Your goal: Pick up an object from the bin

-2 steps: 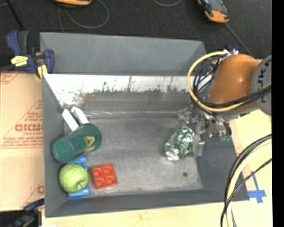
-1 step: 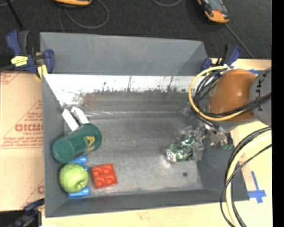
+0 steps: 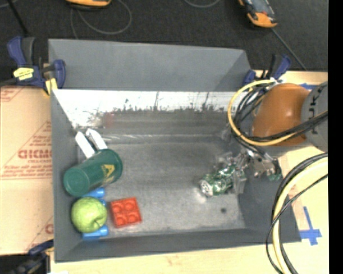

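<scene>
Jaws low in the right part of the bin (image 3: 160,67), close to the floor near the right wall, mixed up with dark metal parts and cable. Spread or pressed together: cannot tell. Just left of them lies a small crumpled green-and-white packet (image 3: 216,183) on the grey floor, right of centre and toward the lower edge. It touches or nearly touches their tip. Pinched or merely beside the jaws: cannot tell.

Hard to make out, left to right:
- White piece (image 3: 88,143), two-pronged, left of centre. Its lower end is hidden behind a dark green can (image 3: 93,173) that lies on its side with a yellow mark on it. Kind of white piece unclear.
- Green apple (image 3: 89,215) below the can, in the lower left corner. It sits over a blue object (image 3: 97,232), of which slivers show above and below the fruit.
- Red studded brick (image 3: 126,212) just right of the apple, lying flat, four studs up.
- Dark speck (image 3: 223,211) on the floor at lower right, not identifiable.
- Packet's print unreadable.

Arm (image 3: 311,110) enters from the right edge of the frame at mid height and is cut off there. Rounded orange cover (image 3: 274,116) on the wrist sits over the bin's right wall, ringed by yellow and black cables (image 3: 235,110). Wrist angles down and left into the bin.
</scene>
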`<move>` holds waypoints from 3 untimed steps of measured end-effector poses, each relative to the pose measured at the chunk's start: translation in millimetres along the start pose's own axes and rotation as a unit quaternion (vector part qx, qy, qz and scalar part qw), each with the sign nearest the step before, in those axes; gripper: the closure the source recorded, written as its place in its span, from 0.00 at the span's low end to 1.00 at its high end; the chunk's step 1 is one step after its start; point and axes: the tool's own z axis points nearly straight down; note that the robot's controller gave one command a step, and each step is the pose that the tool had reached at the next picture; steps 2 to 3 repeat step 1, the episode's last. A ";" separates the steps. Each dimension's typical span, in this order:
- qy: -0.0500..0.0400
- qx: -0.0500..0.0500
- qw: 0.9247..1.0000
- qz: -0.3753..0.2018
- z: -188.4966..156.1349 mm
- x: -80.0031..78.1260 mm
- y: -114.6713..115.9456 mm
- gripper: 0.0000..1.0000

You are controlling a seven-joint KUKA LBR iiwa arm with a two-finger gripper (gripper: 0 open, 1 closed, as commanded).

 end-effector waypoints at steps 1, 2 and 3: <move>0.001 0.002 1.000 0.001 -131.7 -37.7 -0.9 1.00; 0.001 0.002 1.000 0.001 -131.7 -37.7 -0.9 1.00; 0.001 0.002 1.000 0.001 -131.7 -37.7 -0.9 1.00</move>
